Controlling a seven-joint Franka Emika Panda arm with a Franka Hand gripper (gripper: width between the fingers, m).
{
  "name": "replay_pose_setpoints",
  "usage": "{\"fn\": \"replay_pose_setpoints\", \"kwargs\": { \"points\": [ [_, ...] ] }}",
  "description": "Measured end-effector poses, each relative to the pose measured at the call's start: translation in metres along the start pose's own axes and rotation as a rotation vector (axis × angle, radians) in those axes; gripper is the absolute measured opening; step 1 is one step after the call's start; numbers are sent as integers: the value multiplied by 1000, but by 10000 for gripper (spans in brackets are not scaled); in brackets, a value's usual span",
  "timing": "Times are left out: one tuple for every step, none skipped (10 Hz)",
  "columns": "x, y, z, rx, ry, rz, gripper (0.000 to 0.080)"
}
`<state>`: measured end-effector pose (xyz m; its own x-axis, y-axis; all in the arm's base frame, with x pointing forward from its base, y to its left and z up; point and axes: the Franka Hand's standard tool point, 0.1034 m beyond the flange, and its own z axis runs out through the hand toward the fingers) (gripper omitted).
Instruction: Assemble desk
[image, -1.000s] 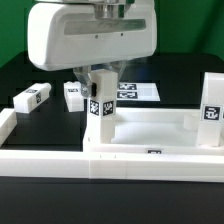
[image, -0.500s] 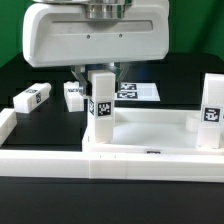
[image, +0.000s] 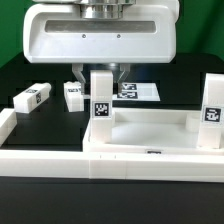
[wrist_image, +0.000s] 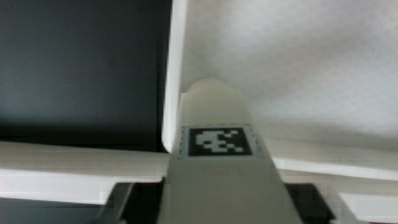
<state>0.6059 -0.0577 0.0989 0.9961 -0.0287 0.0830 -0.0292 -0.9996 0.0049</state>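
Note:
The desk's white rimmed tabletop lies upside down behind the low wall. One white square leg stands upright in the corner on the exterior view's right. A second tagged leg stands upright at the corner on that view's left, and my gripper is shut on its upper end from above. In the wrist view this leg runs out from between my dark fingers down to the tabletop. Its foot and the socket are hidden. Two loose legs lie on the black table on the exterior view's left.
A long low white barrier wall runs across the front and up the exterior view's left side. The marker board lies flat behind the tabletop. The gripper's wide white body hides the area behind it.
My gripper has turned about its upright axis with the leg in it. The leg's tag, angled a second ago, now faces the exterior camera squarely.

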Motion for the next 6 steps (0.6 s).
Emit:
{"fn": "replay_pose_setpoints", "kwargs": {
  "points": [
    [0,0,0,0,0,67,290],
    [0,0,0,1,0,137,290],
    [0,0,0,1,0,196,290],
    [-1,4,0,3,-1,287,290],
    [-3,7,1,6,-5,353,290],
    [-3,8,1,9,-7,395,293]
  ]
}}
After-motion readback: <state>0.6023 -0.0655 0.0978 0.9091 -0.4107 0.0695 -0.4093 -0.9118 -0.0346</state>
